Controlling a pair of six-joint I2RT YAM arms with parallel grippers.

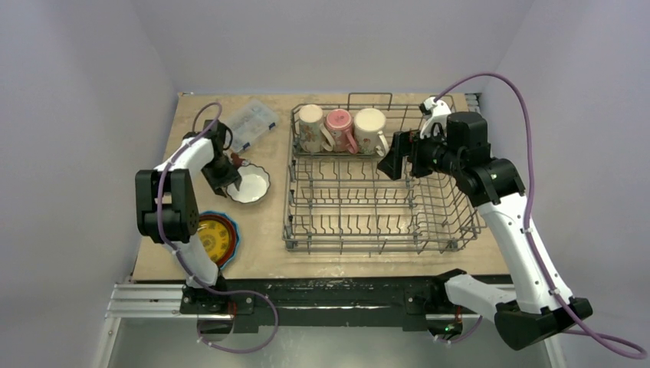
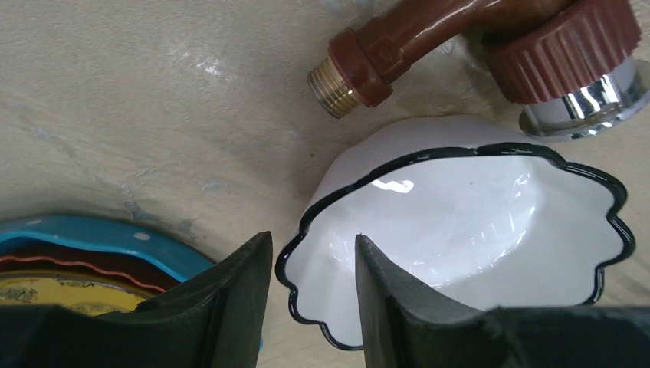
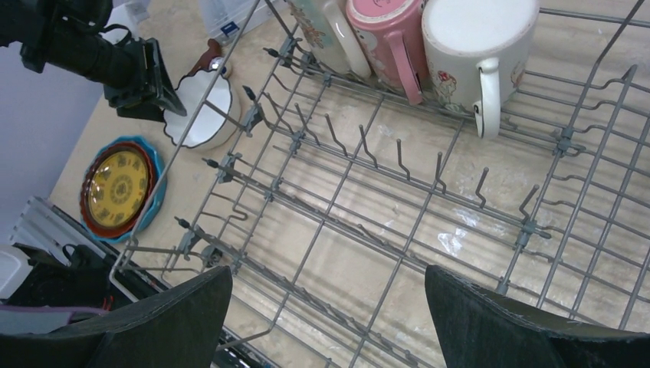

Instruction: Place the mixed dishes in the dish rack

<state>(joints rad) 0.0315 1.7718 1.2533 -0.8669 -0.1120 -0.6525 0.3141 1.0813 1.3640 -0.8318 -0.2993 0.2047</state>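
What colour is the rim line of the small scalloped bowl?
Black, on a white bowl; the left wrist view shows it best.

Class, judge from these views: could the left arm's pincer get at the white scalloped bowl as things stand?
Probably yes. The left pincer is closing, straddling the near rim of the scalloped bowl. Nothing blocks it, and the brown tool lies beyond the far rim.

The small white scalloped bowl [image 2: 460, 230] gleamed, glossy and smooth. The large grey wire dish rack [image 1: 360, 207] looked metallic.
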